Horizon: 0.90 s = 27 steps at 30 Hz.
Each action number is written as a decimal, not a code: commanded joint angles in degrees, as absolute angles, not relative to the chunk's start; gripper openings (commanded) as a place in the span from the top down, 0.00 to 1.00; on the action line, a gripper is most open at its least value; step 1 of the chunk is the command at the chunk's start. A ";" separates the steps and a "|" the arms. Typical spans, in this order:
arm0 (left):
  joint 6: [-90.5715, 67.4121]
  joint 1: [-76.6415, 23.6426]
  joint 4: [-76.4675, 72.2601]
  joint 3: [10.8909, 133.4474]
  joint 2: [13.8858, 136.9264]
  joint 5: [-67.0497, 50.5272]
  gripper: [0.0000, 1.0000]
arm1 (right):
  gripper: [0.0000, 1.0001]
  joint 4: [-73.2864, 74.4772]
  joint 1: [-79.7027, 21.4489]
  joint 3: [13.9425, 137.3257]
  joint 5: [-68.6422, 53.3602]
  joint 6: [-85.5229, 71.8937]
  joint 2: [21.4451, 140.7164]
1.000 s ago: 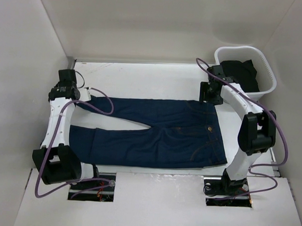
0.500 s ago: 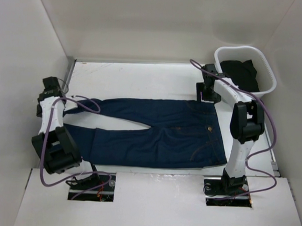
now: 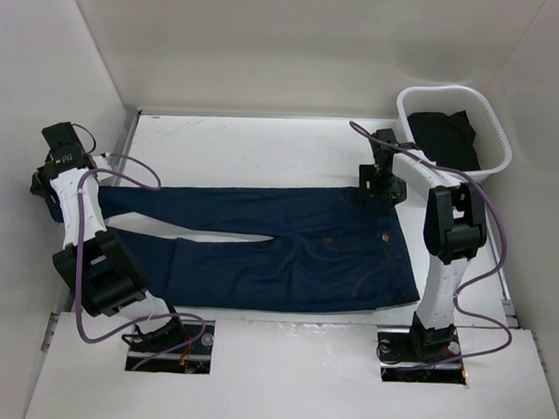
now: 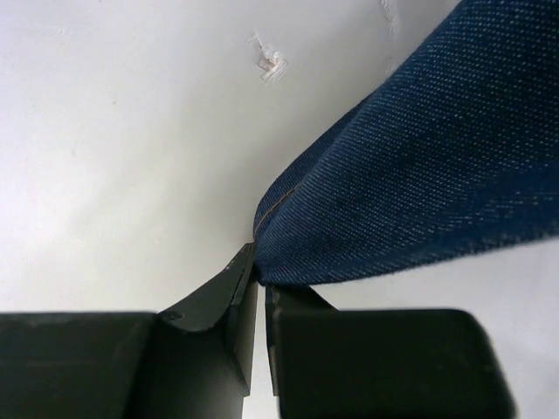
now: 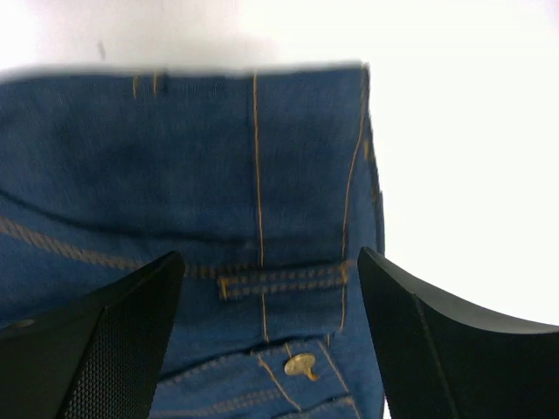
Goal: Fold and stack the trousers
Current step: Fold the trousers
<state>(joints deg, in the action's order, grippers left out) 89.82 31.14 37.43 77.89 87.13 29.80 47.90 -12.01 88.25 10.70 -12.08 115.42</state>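
The dark navy jeans (image 3: 287, 247) lie flat across the table, waist to the right, legs to the left. My left gripper (image 3: 56, 192) is at the far left wall, shut on the hem of the far leg; the wrist view shows the denim hem (image 4: 410, 183) pinched between the closed fingers (image 4: 231, 297). My right gripper (image 3: 381, 188) is open above the far corner of the waistband; its wrist view shows the waistband, a belt loop and a brass rivet (image 5: 301, 367) between the spread fingers (image 5: 105, 349), which hold nothing.
A white basket (image 3: 494, 135) with dark clothing in it stands at the back right corner. White walls close in the left, right and back. The arm bases sit at the near edge, with purple cables looping from each arm.
My left gripper has moved left toward the wall, pulling the far leg's hem out longer and straighter. My right gripper has moved down over the waistband corner.
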 commanded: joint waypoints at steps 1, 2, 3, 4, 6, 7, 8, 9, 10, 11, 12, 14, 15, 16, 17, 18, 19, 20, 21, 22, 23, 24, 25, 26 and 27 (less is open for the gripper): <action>92.11 31.69 35.25 79.81 86.66 31.02 0.99 | 0.14 46.05 -12.17 93.07 10.63 -12.04 118.21; 92.11 31.69 35.16 79.89 86.92 31.11 0.99 | 0.14 46.23 -12.17 93.16 10.63 -12.30 118.39; 92.11 31.69 35.07 79.98 87.18 31.20 0.99 | 0.14 45.97 -12.17 92.82 10.72 -12.74 118.04; 92.11 31.69 35.07 80.15 87.36 31.20 0.99 | 0.14 45.79 -12.17 92.38 11.16 -13.61 117.52; 92.11 31.69 35.07 80.24 87.54 31.11 0.99 | 0.14 45.88 -12.17 92.11 11.43 -14.76 116.90; 92.11 31.69 35.16 80.16 87.54 31.03 0.99 | 0.13 46.31 -12.17 92.46 10.82 -15.03 117.42; 92.11 31.51 35.24 80.16 87.54 31.03 0.99 | 0.11 47.36 -12.17 93.16 9.42 -15.12 118.38; 92.02 31.25 35.24 80.16 87.63 31.03 0.98 | 0.09 49.90 -12.08 95.25 8.80 -15.12 119.78; 92.02 30.99 35.16 80.16 87.71 31.11 0.98 | 0.09 52.88 -12.00 98.06 8.44 -14.77 121.80; 91.93 30.64 35.07 80.16 87.71 31.11 0.98 | 0.11 55.78 -12.00 100.78 8.26 -14.24 123.64; 91.67 30.37 35.07 80.24 87.71 30.85 0.98 | 0.14 57.99 -12.08 103.07 8.17 -13.37 125.23; 91.41 30.02 35.07 80.24 87.45 30.76 0.98 | 0.22 60.55 -12.17 105.29 8.44 -12.22 126.91; 91.23 30.02 35.24 80.16 87.28 30.59 0.98 | 0.30 60.90 -12.17 105.29 8.18 -12.22 127.00; 91.14 30.02 35.42 80.07 87.01 30.41 0.98 | 0.44 60.91 -12.26 104.60 7.74 -12.30 126.65; 90.97 30.02 35.51 80.07 86.75 30.15 0.98 | 0.69 60.73 -12.43 103.72 7.39 -12.39 126.13; 90.97 30.02 35.59 80.07 86.57 29.80 0.98 | 0.91 59.95 -12.52 102.49 7.38 -12.39 125.34; 90.97 30.28 35.60 80.07 86.40 29.53 0.98 | 0.98 58.98 -12.61 101.00 7.21 -12.39 124.46; 90.97 30.63 35.60 80.07 86.40 29.44 0.98 | 1.00 58.45 -12.61 100.12 7.12 -12.39 123.93; 91.05 30.98 35.42 80.07 86.40 29.18 0.98 | 1.00 58.10 -12.61 99.59 6.95 -12.39 123.49; 91.23 31.33 35.16 80.07 86.40 28.92 0.98 | 1.00 57.66 -12.70 99.23 6.86 -12.22 123.05; 91.40 31.86 35.07 80.50 86.66 28.48 0.98 | 1.00 57.05 -13.22 99.40 6.59 -12.22 122.44; 91.41 32.38 34.81 81.29 87.01 28.04 0.98 | 1.00 56.17 -13.83 100.01 5.98 -12.22 121.82; 91.32 33.09 34.20 82.34 87.71 27.69 0.98 | 1.00 55.64 -14.62 101.67 5.28 -12.22 121.56; 91.32 33.88 33.32 83.48 88.58 27.69 0.98 | 1.00 55.55 -15.42 104.21 4.66 -12.48 121.73; 91.41 34.49 32.35 84.28 89.29 28.03 0.98 | 1.00 56.07 -16.38 107.02 4.22 -12.74 122.51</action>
<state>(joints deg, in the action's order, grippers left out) 90.85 31.88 37.19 79.33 88.47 27.44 56.66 -13.28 101.25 6.68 -12.67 125.03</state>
